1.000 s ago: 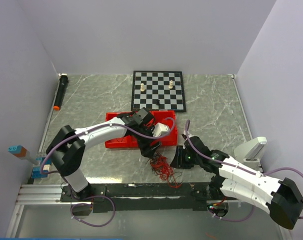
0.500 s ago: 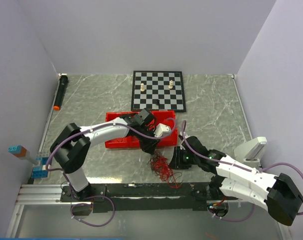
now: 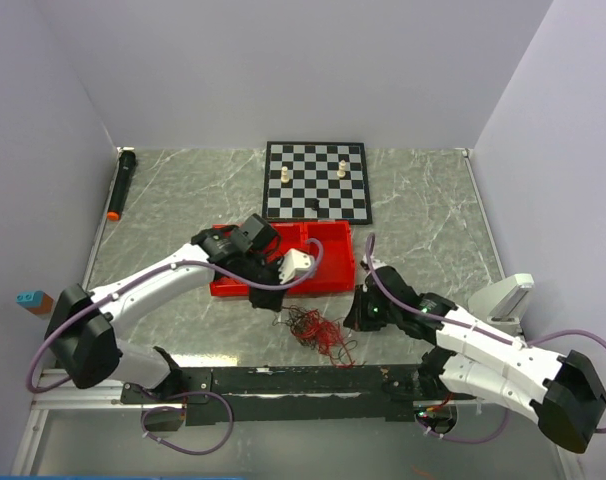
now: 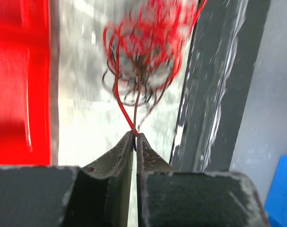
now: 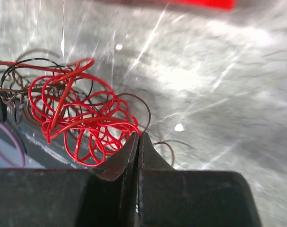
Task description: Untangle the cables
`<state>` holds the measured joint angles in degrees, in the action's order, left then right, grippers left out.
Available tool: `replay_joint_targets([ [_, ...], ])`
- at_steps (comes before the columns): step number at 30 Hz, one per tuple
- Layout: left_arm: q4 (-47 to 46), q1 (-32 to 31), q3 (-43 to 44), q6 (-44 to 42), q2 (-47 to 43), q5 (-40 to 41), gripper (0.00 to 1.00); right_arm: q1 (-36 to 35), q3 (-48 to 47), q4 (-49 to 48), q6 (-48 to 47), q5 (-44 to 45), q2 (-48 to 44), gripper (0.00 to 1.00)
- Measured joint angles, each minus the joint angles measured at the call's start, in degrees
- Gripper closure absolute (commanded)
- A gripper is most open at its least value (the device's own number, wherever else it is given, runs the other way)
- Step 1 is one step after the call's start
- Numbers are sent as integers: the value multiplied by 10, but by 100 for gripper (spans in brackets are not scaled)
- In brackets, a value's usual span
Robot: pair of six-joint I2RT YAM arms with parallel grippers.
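Observation:
The cables (image 3: 318, 330) are a fist-sized tangle of thin red and dark brown wires lying on the marble table just in front of the red tray (image 3: 328, 280). My left gripper (image 3: 270, 298) is at the tangle's left edge. In the left wrist view the left gripper (image 4: 134, 134) is shut on a red and a brown strand that run taut up to the cables (image 4: 146, 47). My right gripper (image 3: 355, 314) is at the tangle's right edge. In the right wrist view the right gripper (image 5: 138, 134) is shut, with red and brown strands of the cables (image 5: 82, 118) meeting its tip.
A chessboard (image 3: 315, 181) with a few pieces lies at the back. A black marker (image 3: 120, 183) lies along the left wall, blue blocks (image 3: 31, 298) at the left edge, a white object (image 3: 505, 296) at the right. The black rail (image 3: 283, 380) borders the near edge.
The left arm has moved up and left, its gripper closing on strands and drawing them leftwards. The right gripper has closed at the tangle's right edge. The tangle has shifted and spread slightly.

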<state>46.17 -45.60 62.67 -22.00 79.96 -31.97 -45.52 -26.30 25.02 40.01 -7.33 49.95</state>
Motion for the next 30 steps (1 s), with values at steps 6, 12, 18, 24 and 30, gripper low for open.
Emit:
replay_joint_targets([
  [6,87,33,-30,-70,-59,42,88,0,-37,69,6,85,-29,100],
  [12,140,39,-83,-123,-171,106,88,0,-54,142,40,164,-10,100],
  [18,154,43,-130,-142,-241,162,77,0,-55,153,37,156,-18,100],
  [24,137,43,-91,-128,-228,146,56,-67,-56,54,-30,30,15,100],
  [30,75,45,-66,-94,-163,102,47,-139,-81,-20,-100,-75,72,100],
])
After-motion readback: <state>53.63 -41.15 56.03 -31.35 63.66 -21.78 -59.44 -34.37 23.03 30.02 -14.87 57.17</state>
